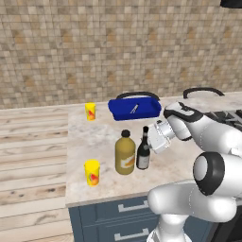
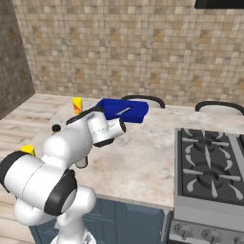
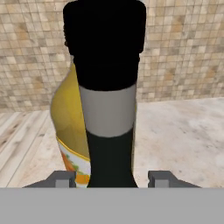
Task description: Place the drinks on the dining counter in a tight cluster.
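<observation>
Two bottles stand upright just beside each other near the front edge of the island counter (image 1: 94, 142): one amber bottle (image 1: 125, 153) and one dark wine bottle (image 1: 143, 150). Two yellow cups share the top, one (image 1: 92, 172) by the front left corner, one (image 1: 90, 111) near the back edge. A blue tray (image 1: 134, 108) sits at the back; a stove (image 2: 214, 167) lies at the right end. The gripper (image 3: 111, 179) straddles the wine bottle's neck, fingers (image 3: 159, 178) partly apart on either side; contact cannot be told.
</observation>
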You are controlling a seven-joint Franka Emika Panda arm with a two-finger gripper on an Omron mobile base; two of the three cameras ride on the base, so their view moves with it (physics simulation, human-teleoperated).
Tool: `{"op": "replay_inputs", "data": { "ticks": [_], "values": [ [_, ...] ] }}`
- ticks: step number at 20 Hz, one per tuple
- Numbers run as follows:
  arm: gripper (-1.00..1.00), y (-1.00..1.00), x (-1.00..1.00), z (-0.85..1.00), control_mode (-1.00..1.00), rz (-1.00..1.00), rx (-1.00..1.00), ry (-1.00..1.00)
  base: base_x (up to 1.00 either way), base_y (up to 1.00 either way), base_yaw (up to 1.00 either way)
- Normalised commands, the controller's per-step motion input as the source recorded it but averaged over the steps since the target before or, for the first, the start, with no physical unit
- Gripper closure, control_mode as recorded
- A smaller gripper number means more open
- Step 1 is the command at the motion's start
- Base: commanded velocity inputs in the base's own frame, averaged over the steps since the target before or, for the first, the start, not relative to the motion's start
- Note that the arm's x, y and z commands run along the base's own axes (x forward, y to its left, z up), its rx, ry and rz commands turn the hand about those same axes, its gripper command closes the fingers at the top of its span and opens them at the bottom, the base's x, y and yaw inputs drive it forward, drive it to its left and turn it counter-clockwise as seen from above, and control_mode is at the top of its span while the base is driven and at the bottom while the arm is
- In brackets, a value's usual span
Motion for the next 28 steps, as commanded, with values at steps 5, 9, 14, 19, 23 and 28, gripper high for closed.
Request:
{"op": "replay_inputs", "data": {
  "ticks": [5, 9, 14, 19, 23, 28],
  "values": [
    [-1.00, 0.00, 0.00, 0.00, -1.00, 0.00, 0.00, 0.00, 0.00, 0.00, 0.00],
    [-1.00, 0.00, 0.00, 0.00, -1.00, 0.00, 0.00, 0.00, 0.00, 0.00, 0.00],
    [-1.00, -0.02, 0.00, 0.00, -1.00, -0.01, 0.00, 0.00, 0.00, 0.00, 0.00],
    [-1.00, -0.22, 0.00, 0.14, -1.00, -0.04, 0.00, 0.00, 0.00, 0.00, 0.00],
    [-1.00, -0.19, 0.00, 0.26, -1.00, -0.07, 0.02, -0.02, 0.00, 0.00, 0.00],
    [-1.00, -0.17, -0.01, 0.32, -1.00, -0.09, 0.01, -0.01, 0.00, 0.00, 0.00]
  ]
}}
